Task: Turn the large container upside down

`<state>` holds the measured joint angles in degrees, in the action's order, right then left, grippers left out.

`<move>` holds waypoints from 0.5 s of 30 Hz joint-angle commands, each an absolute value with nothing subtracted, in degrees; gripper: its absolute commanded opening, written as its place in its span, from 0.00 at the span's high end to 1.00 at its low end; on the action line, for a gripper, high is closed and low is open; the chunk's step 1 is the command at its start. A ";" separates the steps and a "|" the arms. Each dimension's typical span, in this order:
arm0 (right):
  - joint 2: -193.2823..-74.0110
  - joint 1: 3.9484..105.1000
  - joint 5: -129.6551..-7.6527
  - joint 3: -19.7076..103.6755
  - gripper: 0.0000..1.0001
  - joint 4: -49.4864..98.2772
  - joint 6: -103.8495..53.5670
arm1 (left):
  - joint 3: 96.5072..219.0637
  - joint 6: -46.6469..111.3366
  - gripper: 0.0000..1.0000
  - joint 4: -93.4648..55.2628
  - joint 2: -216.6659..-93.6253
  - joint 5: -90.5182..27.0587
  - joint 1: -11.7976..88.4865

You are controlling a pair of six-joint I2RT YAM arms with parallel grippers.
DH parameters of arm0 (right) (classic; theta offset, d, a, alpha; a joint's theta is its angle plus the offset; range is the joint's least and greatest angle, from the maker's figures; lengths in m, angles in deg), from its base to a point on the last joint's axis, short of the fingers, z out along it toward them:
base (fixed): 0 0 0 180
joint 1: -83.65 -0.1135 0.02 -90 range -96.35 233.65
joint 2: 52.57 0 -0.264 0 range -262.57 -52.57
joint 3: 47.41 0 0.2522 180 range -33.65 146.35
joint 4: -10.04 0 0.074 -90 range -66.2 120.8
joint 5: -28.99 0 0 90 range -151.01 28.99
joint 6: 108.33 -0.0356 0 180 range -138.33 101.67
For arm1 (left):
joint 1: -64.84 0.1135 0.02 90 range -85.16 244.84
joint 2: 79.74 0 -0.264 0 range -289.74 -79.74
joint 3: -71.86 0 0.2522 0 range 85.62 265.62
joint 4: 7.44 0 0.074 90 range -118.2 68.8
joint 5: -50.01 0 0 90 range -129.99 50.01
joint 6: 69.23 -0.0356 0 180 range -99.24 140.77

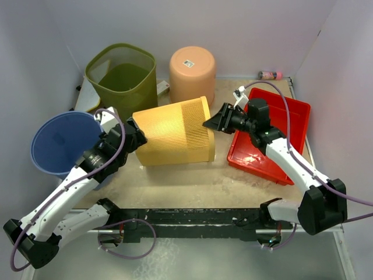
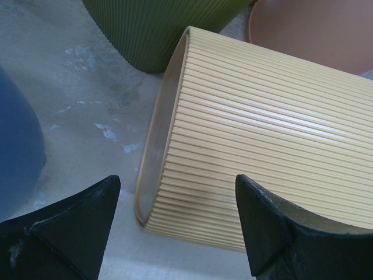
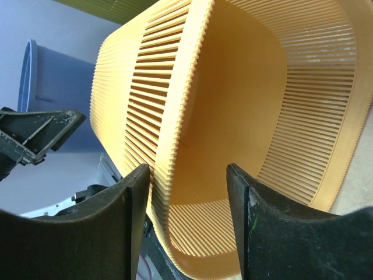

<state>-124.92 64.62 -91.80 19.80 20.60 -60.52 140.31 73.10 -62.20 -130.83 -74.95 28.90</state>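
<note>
Yellow container (image 1: 175, 131) lies sideways between left end effector (image 1: 134, 134) and right end effector (image 1: 209, 123).

Green bin (image 1: 120, 79) crowds yellow basket (image 1: 175, 131); front seems open.

Bin (image 1: 175, 131): yellow, with fine parallel ribbing outside and slatted walls; the inside is the same yellow.
Green bin (image 1: 122, 76): olive, ribbed likewise.
Tub (image 1: 192, 70): plain peach, with a white label on its top face.
Bucket (image 1: 58, 143): plain blue.
Tray (image 1: 271, 131): plain red.
Counter (image 1: 192, 181): beige, mottled with whitish patches.
Left pincer (image 1: 135, 135) and right pincer (image 1: 211, 123): black, scuffed pale at the edges.
Left arm (image 1: 64, 195) and right arm (image 1: 291, 160): white shells, black joints.
Cables (image 1: 326, 186): purple.
Walls (image 1: 245, 29): pale lilac-grey.
</note>
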 commanded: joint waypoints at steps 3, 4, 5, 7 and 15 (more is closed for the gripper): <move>-123.14 64.67 -92.05 23.08 0.49 23.35 -57.88 | 139.08 71.20 0.22 -58.18 -128.61 -76.41 30.80; -123.12 64.67 -91.98 23.26 0.50 23.36 -57.88 | 139.22 70.31 0.21 -58.13 -128.93 -74.68 31.88; -123.07 64.67 -91.84 23.53 0.51 23.36 -57.92 | 139.37 69.08 0.19 -58.05 -129.51 -71.63 33.44; -122.99 64.71 -91.57 23.88 0.52 23.31 -58.07 | 139.82 66.72 0.18 -57.79 -131.21 -63.27 37.90; -122.14 64.84 -88.73 23.76 0.56 23.79 -58.62 | 138.95 65.12 0.18 -54.47 -133.02 -52.37 42.71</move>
